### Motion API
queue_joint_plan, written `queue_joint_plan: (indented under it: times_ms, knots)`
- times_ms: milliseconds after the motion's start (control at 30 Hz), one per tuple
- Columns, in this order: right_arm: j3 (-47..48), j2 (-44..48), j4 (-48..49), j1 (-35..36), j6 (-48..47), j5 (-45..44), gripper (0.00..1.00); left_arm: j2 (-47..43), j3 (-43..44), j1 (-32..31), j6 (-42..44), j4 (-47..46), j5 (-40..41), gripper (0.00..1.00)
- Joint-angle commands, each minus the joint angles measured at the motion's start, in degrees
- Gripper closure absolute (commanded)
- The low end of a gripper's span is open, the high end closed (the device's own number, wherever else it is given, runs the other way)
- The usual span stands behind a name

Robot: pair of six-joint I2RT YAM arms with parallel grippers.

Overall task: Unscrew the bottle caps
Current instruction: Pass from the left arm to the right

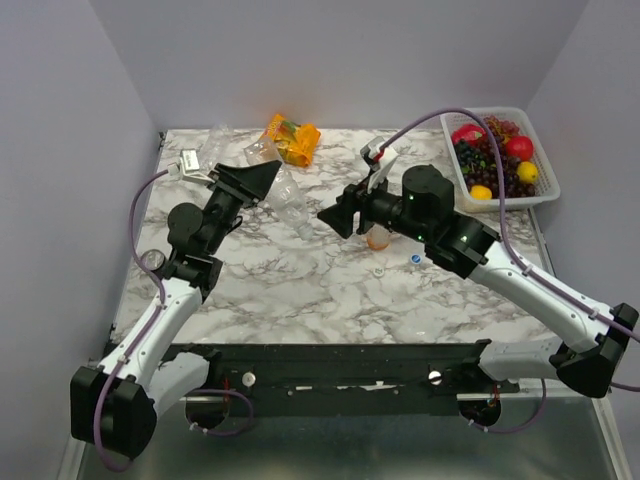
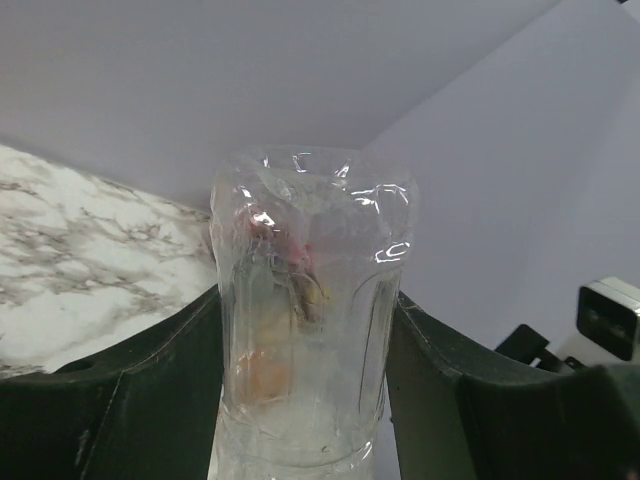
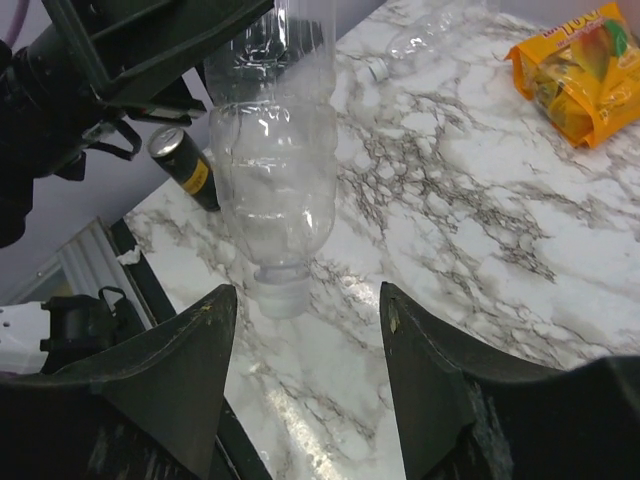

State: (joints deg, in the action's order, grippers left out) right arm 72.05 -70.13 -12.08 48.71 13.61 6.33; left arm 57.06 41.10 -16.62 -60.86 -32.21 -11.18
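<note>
My left gripper (image 1: 268, 178) is shut on a clear colourless bottle (image 1: 292, 208) and holds it above the table, neck toward the right arm. In the left wrist view the bottle (image 2: 310, 330) fills the space between the fingers. My right gripper (image 1: 330, 216) is open; in the right wrist view its jaws (image 3: 305, 295) stand either side of the bottle's white cap (image 3: 280, 297) without touching it. The orange bottle (image 1: 378, 238) is partly hidden under the right arm. A blue cap (image 1: 415, 259) and a white cap (image 1: 378, 270) lie loose on the marble.
One more clear bottle lies at the back, next to an orange snack packet (image 1: 292, 138). A white basket (image 1: 545, 170) of fruit stands at the back right. A dark cylinder (image 3: 185, 165) stands by the left edge.
</note>
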Motion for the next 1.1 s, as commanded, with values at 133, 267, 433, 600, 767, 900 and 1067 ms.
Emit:
queue_joint_plan:
  times_ms: [133,267,433,600,767,900,1067]
  knots:
    - [7.7,-7.1,0.3,5.1,-3.2,-1.9,0.32,-4.4,-4.3,-0.8,-10.3,-6.7,2.6,0.44]
    - [9.4,-9.2,-0.6,6.0,-3.9,-1.0,0.32,-4.7,-4.7,-1.2,-11.6,-7.8,2.0,0.44]
    - [11.5,-11.9,-2.9,6.4,-4.7,-3.8,0.31,-5.1,-4.7,-2.4,-12.6,-8.0,2.3,0.45]
    - [12.8,-13.6,-3.7,6.8,-5.0,-4.1,0.30,-4.9,-4.8,-3.9,-13.2,-8.7,2.7,0.45]
    - [14.2,-15.6,-4.2,7.1,-5.0,-3.0,0.29,-4.8,-4.6,-4.9,-12.6,-9.3,4.0,0.45]
    - [14.9,-16.5,-4.5,7.1,-5.2,-3.2,0.23,-4.6,-4.6,-5.5,-12.6,-9.5,4.8,0.45]
    - [15.0,-17.1,-5.0,7.1,-5.5,-4.5,0.23,-4.5,-4.6,-6.2,-12.4,-9.8,4.9,0.45]
